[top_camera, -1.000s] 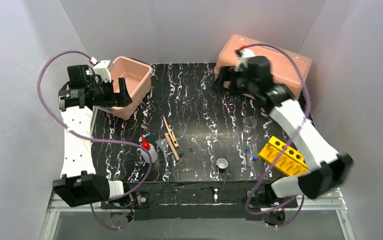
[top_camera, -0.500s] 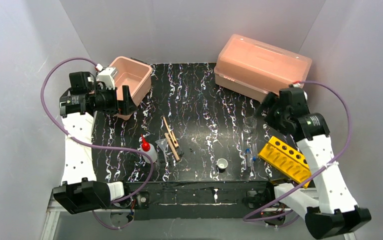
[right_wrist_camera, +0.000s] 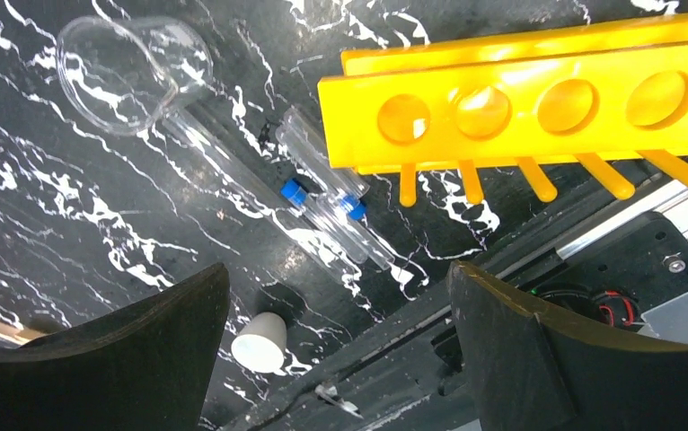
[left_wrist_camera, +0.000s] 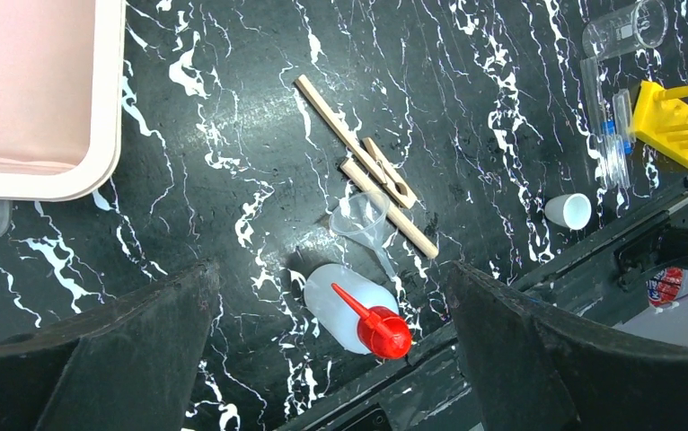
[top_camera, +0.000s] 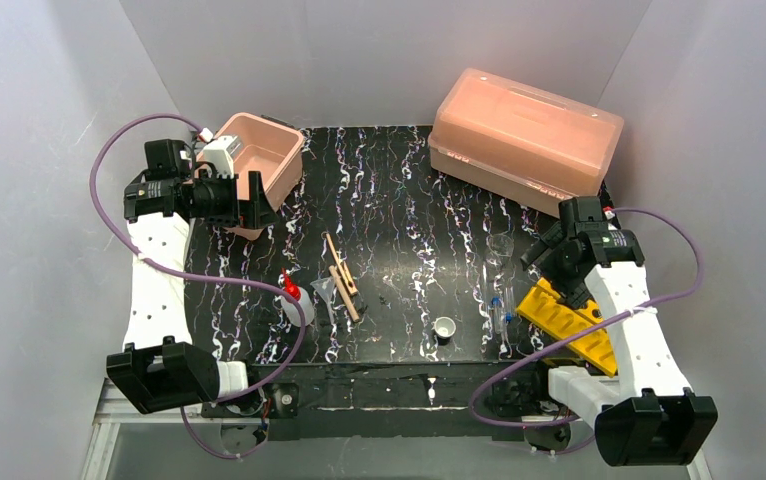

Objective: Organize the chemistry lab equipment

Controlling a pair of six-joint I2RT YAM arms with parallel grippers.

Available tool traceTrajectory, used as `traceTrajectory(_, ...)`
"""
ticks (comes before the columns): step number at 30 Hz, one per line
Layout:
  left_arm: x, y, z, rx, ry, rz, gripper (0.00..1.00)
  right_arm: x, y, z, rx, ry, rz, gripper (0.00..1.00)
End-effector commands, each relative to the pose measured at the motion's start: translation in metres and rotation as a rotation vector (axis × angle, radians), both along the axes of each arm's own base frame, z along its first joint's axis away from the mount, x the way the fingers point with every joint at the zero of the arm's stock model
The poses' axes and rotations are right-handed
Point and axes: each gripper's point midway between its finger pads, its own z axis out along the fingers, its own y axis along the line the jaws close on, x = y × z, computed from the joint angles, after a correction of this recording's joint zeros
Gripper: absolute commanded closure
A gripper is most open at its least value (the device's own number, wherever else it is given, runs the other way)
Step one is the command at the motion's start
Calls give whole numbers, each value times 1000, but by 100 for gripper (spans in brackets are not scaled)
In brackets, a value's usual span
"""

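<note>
tiny white cup (top_camera: 445,328) bottom centre, looks light, pinch rim; blue-capped clear tubes (top_camera: 499,310) lie lower right beside yellow holed rack (top_camera: 559,318), likely slick and fragile, grip mid-barrel; clear glass beaker (top_camera: 500,248) above them, take by wall; left gripper (top_camera: 257,200) upper left, right gripper (top_camera: 542,255) mid right near rack, both fully open, empty.

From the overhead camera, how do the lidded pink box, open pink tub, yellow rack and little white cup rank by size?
1. lidded pink box
2. open pink tub
3. yellow rack, though the right arm covers part of it
4. little white cup, clearly the smallest
</note>
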Motion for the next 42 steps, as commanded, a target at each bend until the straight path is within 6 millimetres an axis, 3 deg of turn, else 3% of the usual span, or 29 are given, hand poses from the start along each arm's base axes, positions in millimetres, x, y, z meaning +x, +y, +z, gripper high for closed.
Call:
traceTrajectory(1,-5,0,7,4,-20,-21,2,14,-14,0,-50,-34,-61,2)
traceTrajectory(7,-6,1,1,16,-12,-20,2,34,-20,-11,-82,-14,-51,3)
traceTrajectory(12,-3,6,-4,40,-9,-12,2,41,-23,-21,-97,0,-38,11)
traceTrajectory(17,-2,10,-10,63,4,-6,2,41,-26,-27,-99,12,-43,19)
traceTrajectory(29,-2,13,-15,79,10,-1,2,37,-27,-42,-96,41,-30,18)
traceTrajectory(38,-2,18,-15,112,0,12,2,41,-31,-52,-89,58,-24,37)
traceTrajectory(42,-3,19,-13,118,-11,16,2,37,-30,-58,-79,65,-19,40)
